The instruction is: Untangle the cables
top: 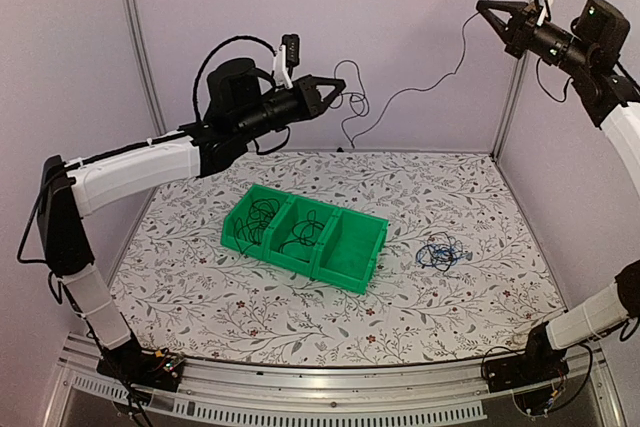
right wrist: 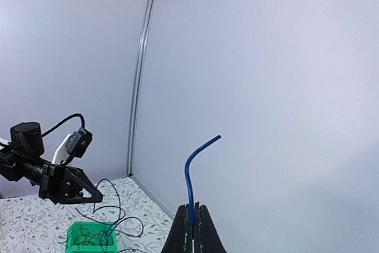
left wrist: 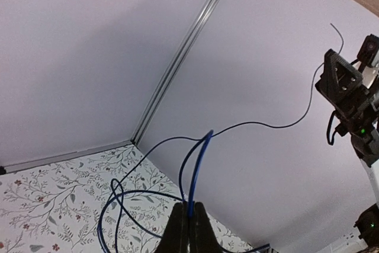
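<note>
Both of my arms were raised high above the floral-patterned table (top: 200, 287). My left gripper (top: 335, 85), near the middle of the table's far edge, had its two fingers pressed together on one blue cable (left wrist: 190, 170). The cable rose from between them as a narrow doubled loop, and slack loops hung below it toward the table. My right gripper (top: 482, 5) was higher, at the far right corner. Its two fingers were likewise closed tight, with one short blue cable end (right wrist: 189, 170) curving up out of them. One thin dark cable (top: 420, 82) sagged through the air between the two grippers, with its tip poking up past the right one. I could not tell whether it was one piece with the blue lengths in my fingers. On the table, left of centre, sat one green bin (top: 350, 265) with three compartments in a row. The left compartment held one black cable bundle (top: 258, 217), and the middle compartment held a second bundle (top: 303, 230). To the right of the bin and apart from it, one loose tangle (top: 438, 252) of blue and black cable lay on the table.
</note>
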You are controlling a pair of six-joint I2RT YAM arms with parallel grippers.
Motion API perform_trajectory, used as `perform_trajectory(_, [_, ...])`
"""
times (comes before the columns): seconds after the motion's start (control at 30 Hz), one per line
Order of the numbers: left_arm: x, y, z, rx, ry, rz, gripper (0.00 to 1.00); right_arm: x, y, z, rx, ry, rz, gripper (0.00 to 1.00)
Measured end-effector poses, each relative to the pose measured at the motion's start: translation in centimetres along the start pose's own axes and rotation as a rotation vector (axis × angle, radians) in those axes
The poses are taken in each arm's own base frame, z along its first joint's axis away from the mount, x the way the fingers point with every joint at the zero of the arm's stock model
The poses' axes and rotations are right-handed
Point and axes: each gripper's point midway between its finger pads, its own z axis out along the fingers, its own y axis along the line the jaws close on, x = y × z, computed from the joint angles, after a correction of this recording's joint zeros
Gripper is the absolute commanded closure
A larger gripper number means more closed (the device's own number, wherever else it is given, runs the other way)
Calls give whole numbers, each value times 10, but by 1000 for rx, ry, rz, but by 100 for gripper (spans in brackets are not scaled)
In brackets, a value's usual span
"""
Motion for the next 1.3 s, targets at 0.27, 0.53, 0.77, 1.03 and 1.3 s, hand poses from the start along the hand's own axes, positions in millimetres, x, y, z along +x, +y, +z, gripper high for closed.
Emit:
perform_trajectory(0.27, [60,62,-39,-274,140,-28,100,99,86,59,-279,163,116,100])
perform_trajectory(0.53, [33,59,-86,-386,75,-45,100,197,156,104,-479,323,209,100])
perform_trajectory(0.77, [41,69,-113,-457,63,-74,100,273,204,123,-582,449,289,100])
perform_trajectory(1.03, [82,97,-120,-534,134,-113,100,362,232,129,-633,592,340,100])
perform_trajectory(1.3, [78,93,-95,-504,117,-111,100,419,251,121,-658,695,347,100])
